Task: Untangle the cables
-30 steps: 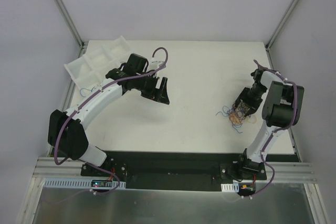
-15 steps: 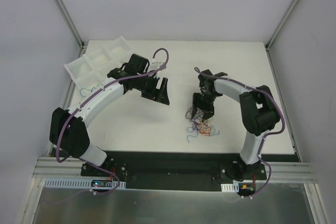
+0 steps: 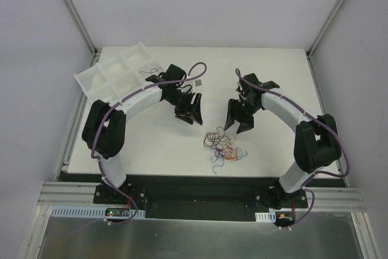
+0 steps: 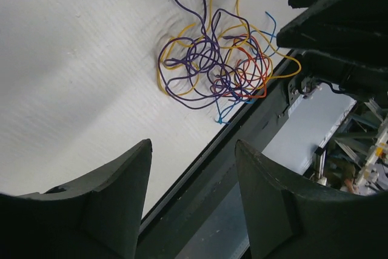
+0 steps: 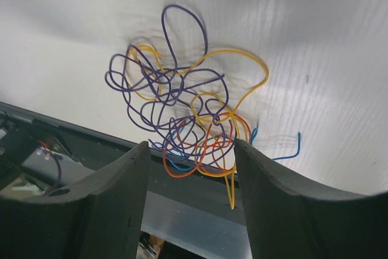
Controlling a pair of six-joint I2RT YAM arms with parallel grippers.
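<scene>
Black-fingered left gripper (image 3: 190, 115) spread wide, clasping nothing, poised just far-left of the cables (image 3: 223, 147) and clear of them. Likewise the right gripper (image 3: 237, 125): fingers far apart, empty, just far-right of the same heap. Purple, yellow-orange, red and blue strands knotted into one loose, curly tangle, flat on the white table (image 3: 151, 144), close to its near edge. White compartmented tray (image 3: 112, 72) at the far left corner; grey walls around.

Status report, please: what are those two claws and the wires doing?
Left gripper: jaws open, empty. Right gripper: same. Cables: one tangled heap on table, gripped by neither. White tray well aside.
</scene>
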